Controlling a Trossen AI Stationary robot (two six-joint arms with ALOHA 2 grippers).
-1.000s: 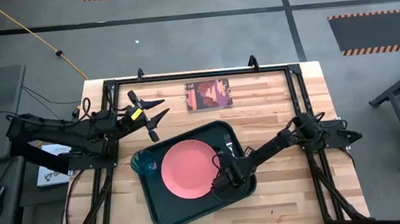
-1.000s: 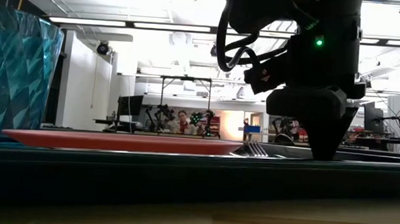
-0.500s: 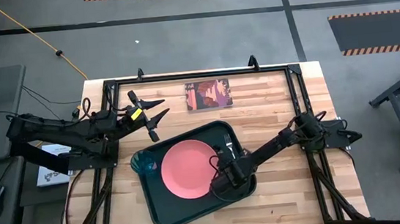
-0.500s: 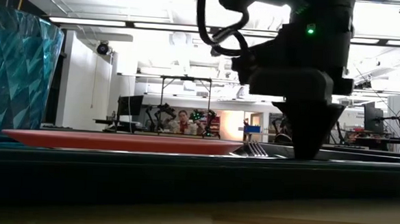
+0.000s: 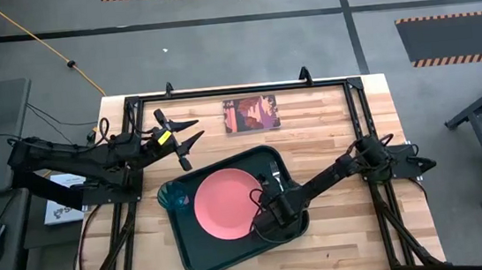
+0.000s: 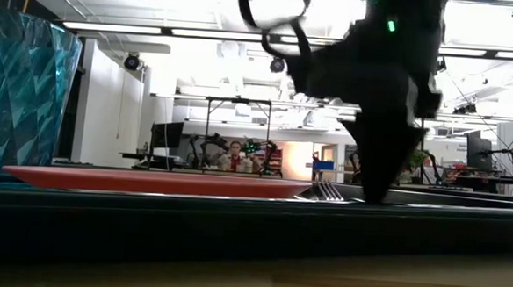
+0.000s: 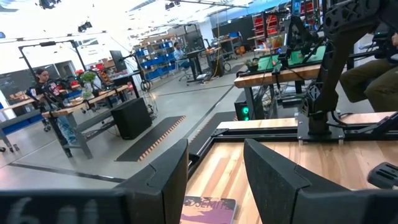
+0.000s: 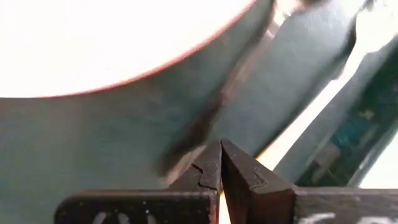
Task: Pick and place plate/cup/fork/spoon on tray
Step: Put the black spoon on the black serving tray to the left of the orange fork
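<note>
The pink plate (image 5: 227, 204) lies flat in the dark green tray (image 5: 208, 258). The teal cup (image 5: 172, 196) stands upright in the tray's left corner. The fork (image 5: 275, 171) lies in the tray's far right part, past the plate. My right gripper (image 5: 261, 207) is shut and points down at the tray floor beside the plate's right edge. In the right wrist view, a thin dark spoon (image 8: 211, 106) lies blurred on the tray floor, running away from the fingertips (image 8: 221, 152). My left gripper (image 5: 183, 132) is open and empty over the table's far left. My right gripper's shut fingertips (image 8: 211, 163) stand at the spoon's near, dark end (image 8: 186, 142), coming from above. The spoon lies along the tray floor beside the plate's rim. I cannot tell whether the fingers touch it or have it between them.
An oblong book with a pink, purple and dark-red cover lies at the table's far middle. A black metal frame (image 5: 237, 91) runs round the table top. Bare wood lies right of the tray and near the front edge. People stand far off in the room behind.
My right gripper has slid toward the table's left edge, closer to the plate's rim, staying low over the tray floor, and has turned a little. Plate, cup and fork have kept still.
</note>
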